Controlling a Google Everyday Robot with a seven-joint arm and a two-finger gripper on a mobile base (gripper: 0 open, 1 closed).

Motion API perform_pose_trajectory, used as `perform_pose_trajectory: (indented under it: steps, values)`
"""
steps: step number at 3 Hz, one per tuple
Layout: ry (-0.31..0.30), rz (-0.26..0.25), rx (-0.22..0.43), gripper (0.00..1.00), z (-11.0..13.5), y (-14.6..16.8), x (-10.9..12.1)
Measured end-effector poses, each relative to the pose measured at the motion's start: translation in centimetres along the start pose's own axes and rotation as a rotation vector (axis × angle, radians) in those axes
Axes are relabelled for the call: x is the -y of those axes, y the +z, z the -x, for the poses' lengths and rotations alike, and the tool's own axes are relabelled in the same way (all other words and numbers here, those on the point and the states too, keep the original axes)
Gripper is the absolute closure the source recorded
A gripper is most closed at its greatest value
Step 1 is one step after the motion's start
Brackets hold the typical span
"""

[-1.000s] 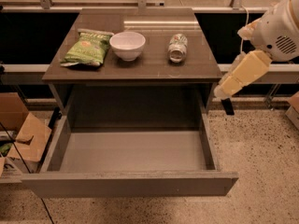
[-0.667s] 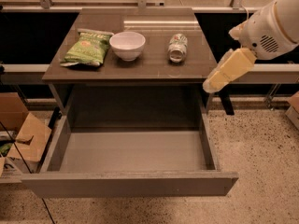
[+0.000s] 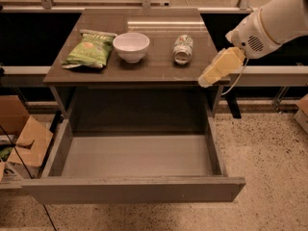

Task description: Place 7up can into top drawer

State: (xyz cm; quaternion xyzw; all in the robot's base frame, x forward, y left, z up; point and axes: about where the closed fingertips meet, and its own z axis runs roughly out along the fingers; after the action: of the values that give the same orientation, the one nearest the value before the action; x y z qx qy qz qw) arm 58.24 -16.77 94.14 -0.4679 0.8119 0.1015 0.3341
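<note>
The 7up can (image 3: 183, 48), silvery with green and red markings, lies on its side on the table top (image 3: 159, 71), right of a white bowl. The top drawer (image 3: 134, 189) is pulled fully out below the table, with its grey floor (image 3: 137, 155) bare. My gripper (image 3: 211, 76) hangs at the table's front right corner, on a cream-coloured forearm that comes in from the upper right. It sits to the right of the can and nearer the front edge, a little above the table surface. It holds nothing that I can see.
A white bowl (image 3: 131, 46) stands mid-table and a green chip bag (image 3: 90, 49) lies at the left. Cardboard boxes (image 3: 21, 141) sit on the floor left of the drawer. A dark rail and window frame run behind the table. Speckled floor lies to the right.
My gripper has moved left and downward, from beside the table's right edge to over its front right corner, closer to the can. The can, bowl, bag and drawer have not moved.
</note>
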Motion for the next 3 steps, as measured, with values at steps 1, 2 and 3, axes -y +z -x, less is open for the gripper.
perform_pose_trajectory:
  steps: [1, 2, 3]
  values:
    - [0.043, 0.000, 0.059, 0.00, 1.0, 2.0, -0.1]
    - [0.079, -0.016, 0.145, 0.00, 3.0, 4.7, 0.9]
    - [0.114, -0.036, 0.208, 0.00, 4.9, 7.6, 2.8]
